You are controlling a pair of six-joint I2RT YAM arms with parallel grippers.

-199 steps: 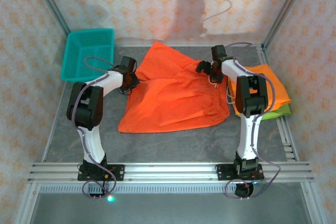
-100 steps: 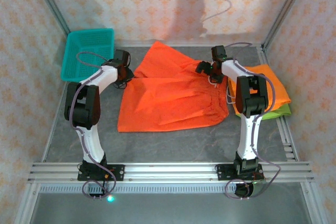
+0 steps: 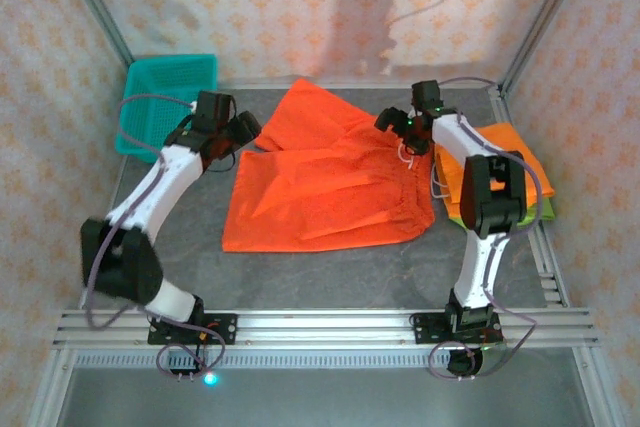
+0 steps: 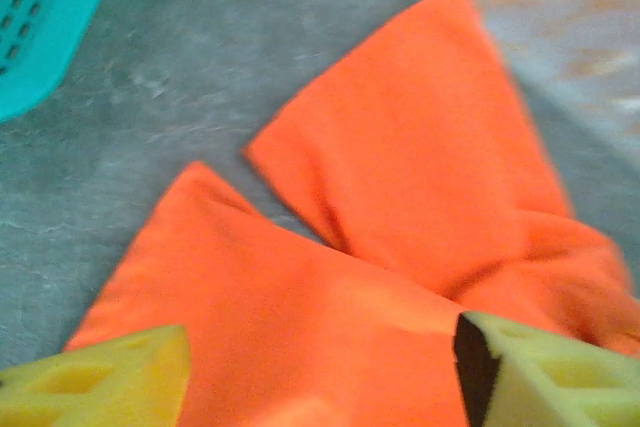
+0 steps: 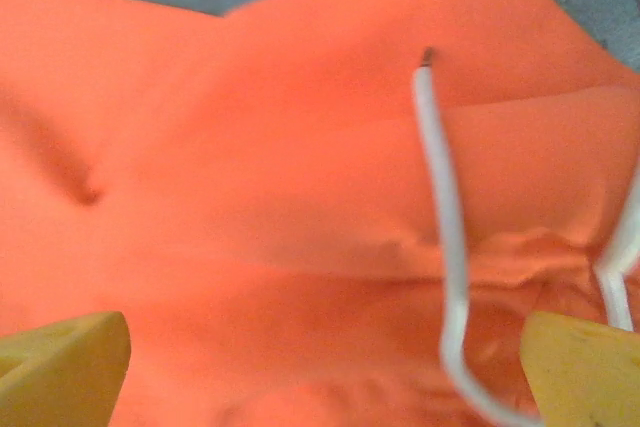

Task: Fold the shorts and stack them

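Observation:
A pair of orange shorts (image 3: 330, 187) lies spread on the grey table, one leg pointing toward the back wall. My left gripper (image 3: 240, 127) hovers open at the left leg's edge; in the left wrist view its yellow fingertips (image 4: 100, 377) stand wide apart over the orange cloth (image 4: 400, 197). Over the waistband my right gripper (image 3: 392, 119) stands open too, yellow fingertips (image 5: 585, 372) spread, with a white drawstring (image 5: 445, 237) looping beneath. At the right lies a stack of folded orange shorts (image 3: 500, 162) on lime green shorts (image 3: 540, 210).
A teal mesh basket (image 3: 165, 97) sits in the back left corner, its rim (image 4: 40, 17) close to my left gripper. Metal frame rails run along the table's right side (image 3: 545, 257) and near edge. Bare grey table lies in front of the spread shorts.
My left gripper has opened and let go of the shorts' left leg, and the left arm has swung out leftward. The right gripper stayed open and shifted slightly toward the back.

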